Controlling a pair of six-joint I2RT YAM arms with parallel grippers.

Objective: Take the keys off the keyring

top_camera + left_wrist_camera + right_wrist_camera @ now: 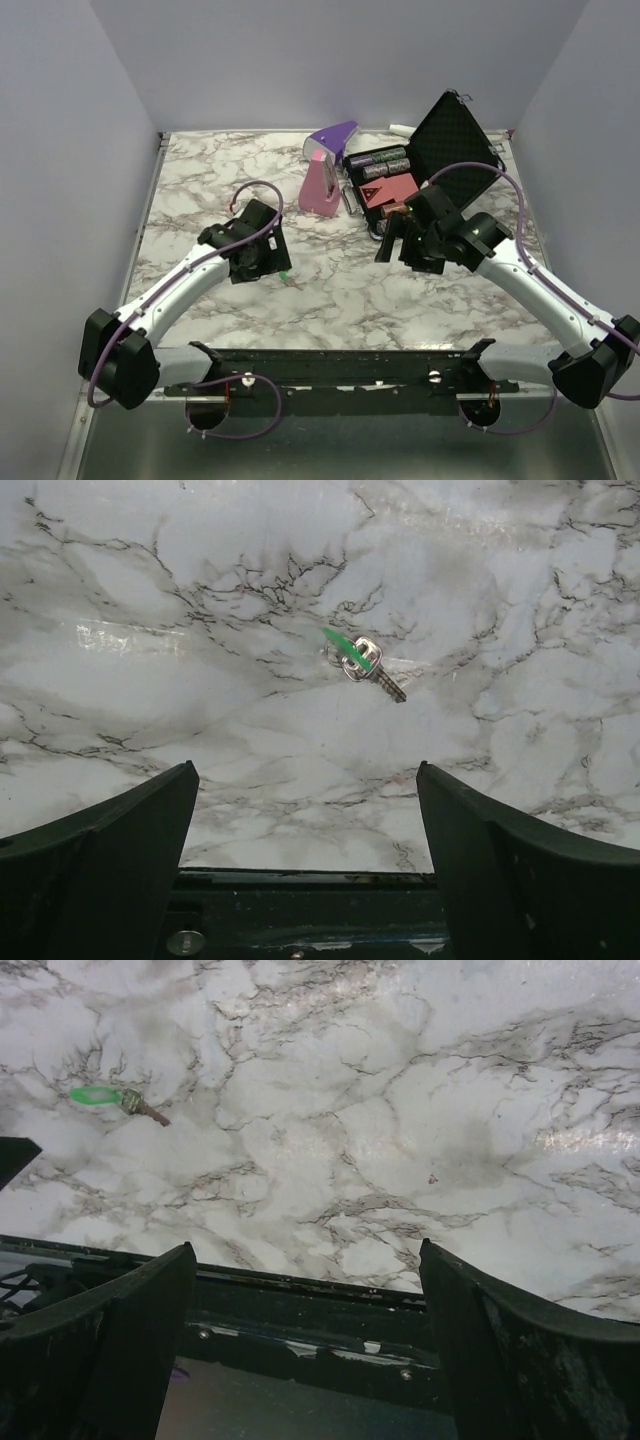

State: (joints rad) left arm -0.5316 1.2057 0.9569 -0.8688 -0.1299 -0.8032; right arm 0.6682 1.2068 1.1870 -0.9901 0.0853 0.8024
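Observation:
The keys [362,662] lie bunched on the marble table [200,600]: they are on a bright green loop, and one is silvery with a short blade pointing right. The green loop is the keyring, plainly visible beside their heads. In the top view they are a small green speck [285,274] just right of my left gripper [268,266]. That left gripper [305,770] hovers open, short of the keys, with nothing between its fingers. My right gripper [397,245] is also open and empty [307,1248]; the keys [110,1098] lie far to its left.
A purple-and-pink wedge-shaped object [325,172] stands at the back centre. Beside it is an open black case [455,135] holding batteries [380,160] and a red item. A black rail [340,365] runs along the table's near edge.

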